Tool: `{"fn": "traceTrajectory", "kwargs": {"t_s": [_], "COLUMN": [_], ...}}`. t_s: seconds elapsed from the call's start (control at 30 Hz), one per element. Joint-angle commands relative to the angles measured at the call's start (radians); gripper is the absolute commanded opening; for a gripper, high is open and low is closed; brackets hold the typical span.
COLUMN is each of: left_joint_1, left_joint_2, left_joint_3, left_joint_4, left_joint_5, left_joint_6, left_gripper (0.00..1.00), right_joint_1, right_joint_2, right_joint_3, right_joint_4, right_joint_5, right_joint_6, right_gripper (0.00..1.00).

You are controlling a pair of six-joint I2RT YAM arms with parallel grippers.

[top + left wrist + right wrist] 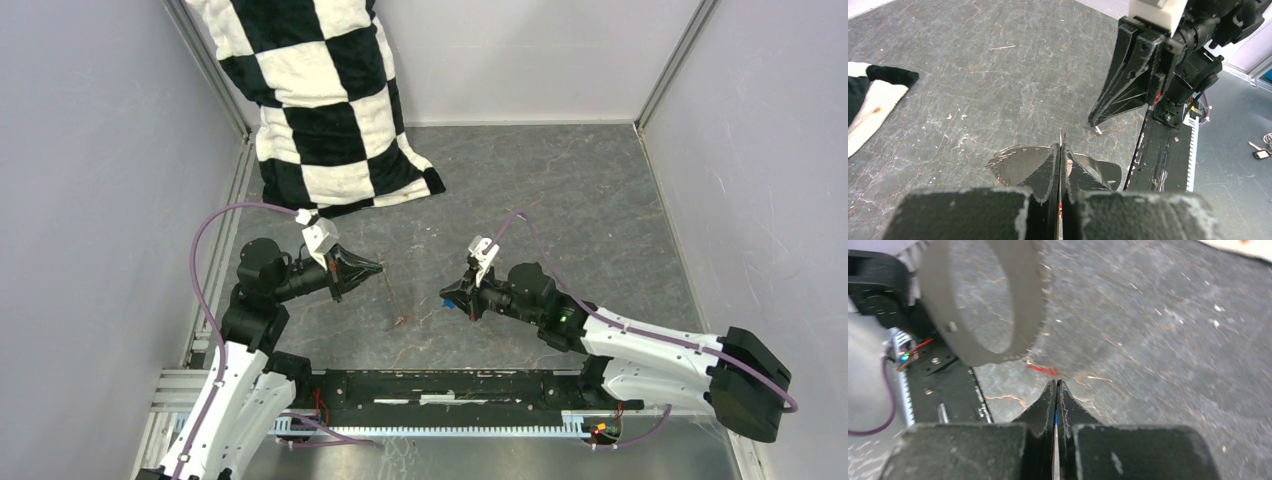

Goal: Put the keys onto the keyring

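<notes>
Left gripper [378,268]: clenched on keyring [1025,305], upper left of right wrist view. Red key [1042,370]: at ring's lower edge, seemingly threaded. Right gripper [447,298]: clenched on blue key [1055,416]. Step: blue key threading; alignment with ring needed next.

No text, label, brand, number or sign was readable in any of the three views.
</notes>
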Motion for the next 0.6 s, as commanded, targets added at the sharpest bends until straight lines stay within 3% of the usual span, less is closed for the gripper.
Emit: {"fn": "traceTrajectory", "kwargs": {"t_s": [0.0, 0.2, 0.57], "left_joint_1": [0.005, 0.004, -0.011], "left_joint_2": [-0.026, -0.051, -0.059], "left_joint_3": [-0.02, -0.042, -0.054], "left_joint_4": [0.078, 0.083, 0.156], "left_joint_5": [0.051, 0.108, 0.149], "left_joint_6": [-0.034, -0.019, -0.11], "left_gripper": [0.02, 0.02, 0.02], "right_joint_1": [0.012, 0.035, 0.037], "right_joint_2": [-0.03, 0.005, 0.105], "right_joint_3": [0.084, 0.189, 0.254], "right_joint_4": [0.037, 0.074, 0.301], "right_joint_5": [-0.211, -0.305, -0.404], "right_joint_6": [-0.053, -0.052, 0.044], "right_gripper": [0.01, 0.01, 0.01]}}
